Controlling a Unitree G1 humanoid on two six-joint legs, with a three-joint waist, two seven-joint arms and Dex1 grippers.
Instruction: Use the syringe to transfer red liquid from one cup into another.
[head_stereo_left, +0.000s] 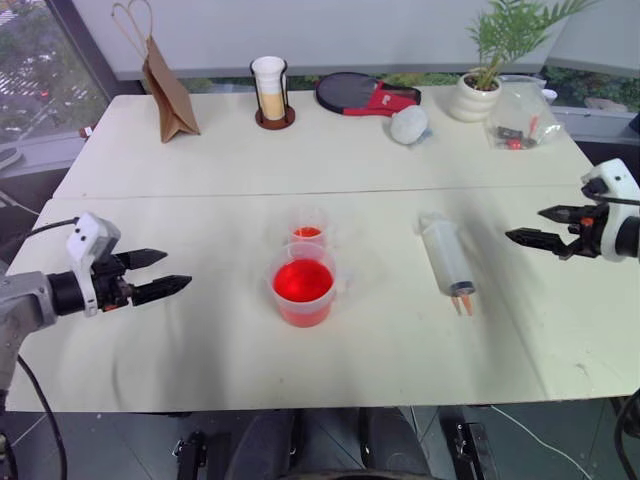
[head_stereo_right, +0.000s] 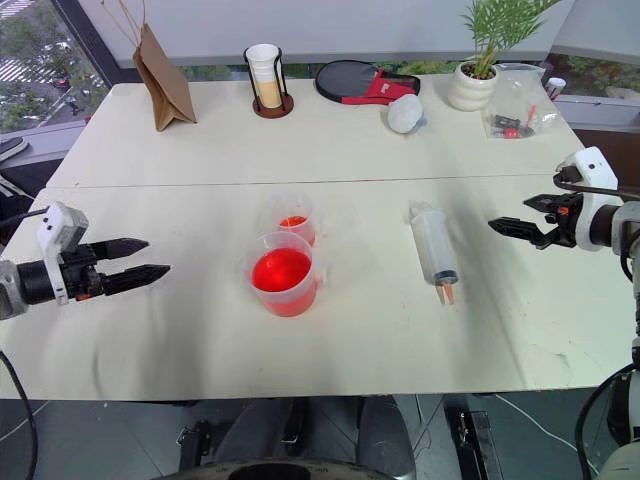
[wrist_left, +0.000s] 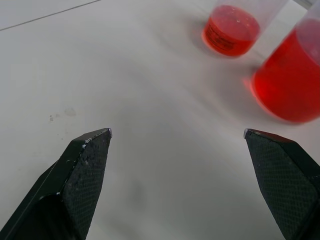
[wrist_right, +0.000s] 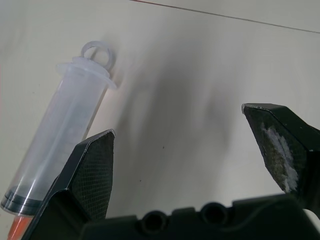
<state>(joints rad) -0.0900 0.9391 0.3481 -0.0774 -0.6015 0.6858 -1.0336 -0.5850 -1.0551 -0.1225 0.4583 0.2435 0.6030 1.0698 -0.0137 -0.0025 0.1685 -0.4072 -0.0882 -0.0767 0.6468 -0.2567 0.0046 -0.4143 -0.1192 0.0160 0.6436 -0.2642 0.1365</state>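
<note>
Lying untouched at three o'clock of the wide cup, the syringe awaits pickup. Both the left gripper and right gripper gape wide, empty. Next, I judge, the right must close on the barrel.

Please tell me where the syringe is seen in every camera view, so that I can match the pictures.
Left eye view: the syringe lies flat on the table, right of centre, orange tip toward the robot.
Right eye view: same spot, right of the wide cup.
Left wrist view: two cups of red liquid, no syringe.
Right wrist view: it lies beside the right gripper.
Shared landmark: the wide cup, in both eye views and the left wrist view.
</note>
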